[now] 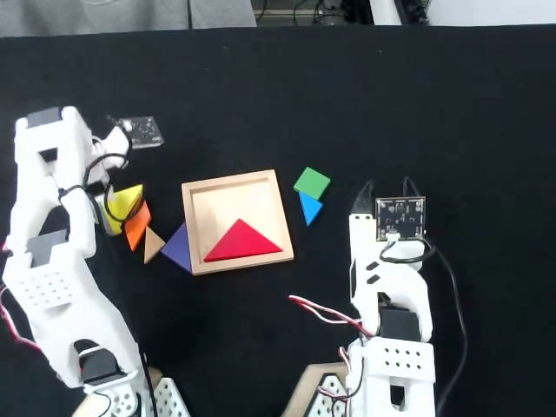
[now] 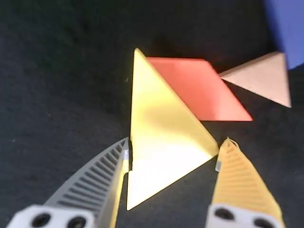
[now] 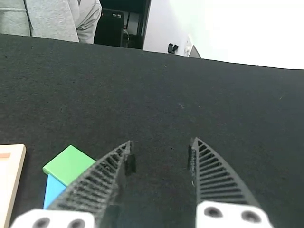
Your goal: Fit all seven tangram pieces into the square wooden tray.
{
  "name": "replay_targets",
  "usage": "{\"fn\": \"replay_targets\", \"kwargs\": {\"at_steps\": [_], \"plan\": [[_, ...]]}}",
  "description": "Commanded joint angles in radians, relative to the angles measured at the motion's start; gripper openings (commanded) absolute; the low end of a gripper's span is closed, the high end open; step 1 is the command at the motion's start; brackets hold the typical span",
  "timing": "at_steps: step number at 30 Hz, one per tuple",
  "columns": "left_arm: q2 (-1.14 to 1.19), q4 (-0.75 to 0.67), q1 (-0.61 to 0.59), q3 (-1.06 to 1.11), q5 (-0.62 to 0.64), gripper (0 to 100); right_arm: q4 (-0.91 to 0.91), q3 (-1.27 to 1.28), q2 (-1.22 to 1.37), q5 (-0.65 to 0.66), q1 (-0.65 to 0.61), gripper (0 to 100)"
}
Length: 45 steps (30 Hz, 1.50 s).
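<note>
We see the left gripper (image 2: 175, 151) pinching the yellow triangle (image 2: 161, 142), one finger on each of two edges. In the high view this sits at the left middle of the frame. One edge of the yellow piece overlaps the orange parallelogram (image 1: 137, 224) just below it. Toward the lower right come the small tan triangle (image 1: 153, 246) and then the purple triangle (image 1: 180, 248), which lies just beside the left rim of the square wooden tray (image 1: 230, 179). The tray sits at the centre of the frame. In it the red triangle (image 1: 241, 241) lies with its long edge along the lower rim, and bare wood shows above it. Right of the tray and apart from its rim, the green square (image 1: 312, 183) touches the blue triangle (image 1: 309, 208). The right gripper (image 3: 161, 151) has its jaws spread around nothing, over the black tabletop (image 1: 486, 130) to the right of the blue triangle. Black surface stretches across the upper part of the frame.
</note>
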Motion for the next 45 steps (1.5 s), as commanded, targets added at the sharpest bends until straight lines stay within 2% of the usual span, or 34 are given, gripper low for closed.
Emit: {"fn": "replay_targets", "kwargs": {"at_steps": [1, 3, 6, 11, 21, 25, 31, 37, 41, 45], "plan": [[-0.023, 0.100, 0.019, -0.186, -0.018, 20, -0.005, -0.007, -0.002, 0.006, -0.012, 19.8], [-0.023, 0.157, 0.036, -0.254, 0.060, 20, -0.005, -0.007, -0.002, 0.006, -0.012, 19.8], [-0.023, 0.270, 0.090, -0.364, 0.250, 20, -0.005, -0.008, -0.002, 0.006, -0.012, 19.8], [-0.046, 0.302, 0.199, -0.440, 0.732, 20, -0.005, -0.008, -0.002, 0.006, -0.012, 19.8], [-0.358, 0.292, 0.421, -0.165, 1.316, 20, -0.005, -0.008, -0.002, 0.006, -0.011, 19.8], [-0.442, 0.186, 0.453, -0.001, 1.521, 20, -0.005, -0.008, -0.002, 0.005, -0.011, 19.8], [-0.471, -0.074, 0.530, 0.331, 1.715, 20, -0.005, -0.008, -0.002, 0.005, -0.011, 19.8], [-0.470, -0.439, 0.558, 0.550, 1.755, 20, -0.005, -0.008, -0.002, 0.005, -0.011, 19.8], [-0.468, -0.465, 0.555, 0.590, 1.861, 20, -0.005, -0.010, -0.002, 0.005, -0.011, 19.8], [-0.468, -0.463, 0.555, 0.602, 1.907, 20, -0.005, -0.010, -0.002, 0.005, -0.011, 19.8]]}}
